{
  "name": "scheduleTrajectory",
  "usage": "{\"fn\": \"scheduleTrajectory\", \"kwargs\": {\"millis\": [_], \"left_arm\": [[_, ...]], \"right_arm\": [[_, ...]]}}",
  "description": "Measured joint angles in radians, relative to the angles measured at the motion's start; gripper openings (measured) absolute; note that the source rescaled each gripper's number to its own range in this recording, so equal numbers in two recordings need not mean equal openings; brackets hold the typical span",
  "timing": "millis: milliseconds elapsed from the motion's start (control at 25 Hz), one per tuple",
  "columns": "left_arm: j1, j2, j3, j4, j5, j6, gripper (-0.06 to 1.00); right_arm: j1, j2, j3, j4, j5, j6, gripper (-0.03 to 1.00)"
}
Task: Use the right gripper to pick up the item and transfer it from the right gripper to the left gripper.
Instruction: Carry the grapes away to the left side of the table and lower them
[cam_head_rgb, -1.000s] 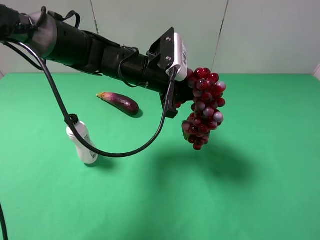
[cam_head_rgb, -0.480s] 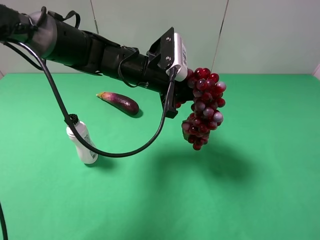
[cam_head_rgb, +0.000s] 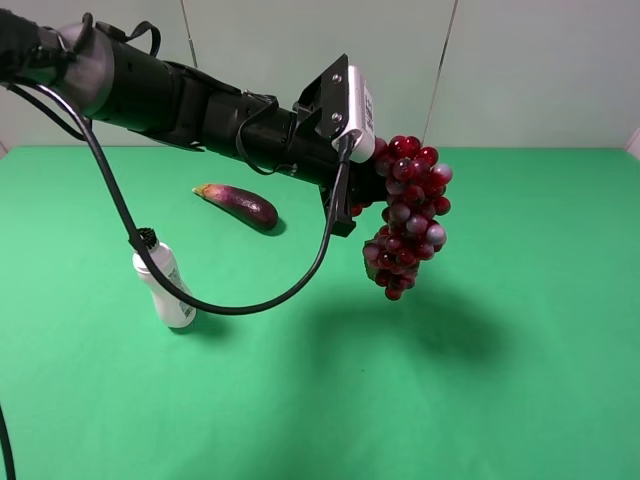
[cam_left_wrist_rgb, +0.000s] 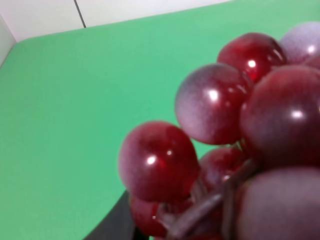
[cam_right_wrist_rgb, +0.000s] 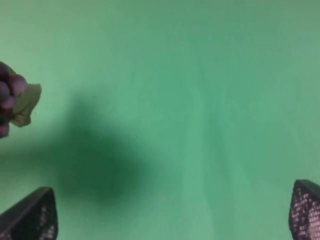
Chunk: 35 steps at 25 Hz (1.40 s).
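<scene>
The item, a bunch of dark red and purple grapes, hangs in the air over the middle of the green table. My left gripper is shut on its top, at the end of the long black arm with the white wrist box. The grapes fill the left wrist view, with a dark finger below them. My right gripper is open and holds nothing, its two fingertips far apart over bare green cloth. A few grapes and a green leaf show at that view's edge. The exterior view does not show the right arm.
A purple eggplant lies on the green table at the back left. A white bottle with a black cap stands at the left, with the left arm's thick black cable looping past it.
</scene>
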Motion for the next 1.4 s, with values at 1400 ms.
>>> {"fn": "scheduleTrajectory", "kwargs": {"millis": [1400], "left_arm": [[0.000, 0.000, 0.000, 0.000, 0.012, 0.000, 0.01]], "right_arm": [[-0.069, -0.074, 0.000, -0.009, 0.002, 0.006, 1.00]]}}
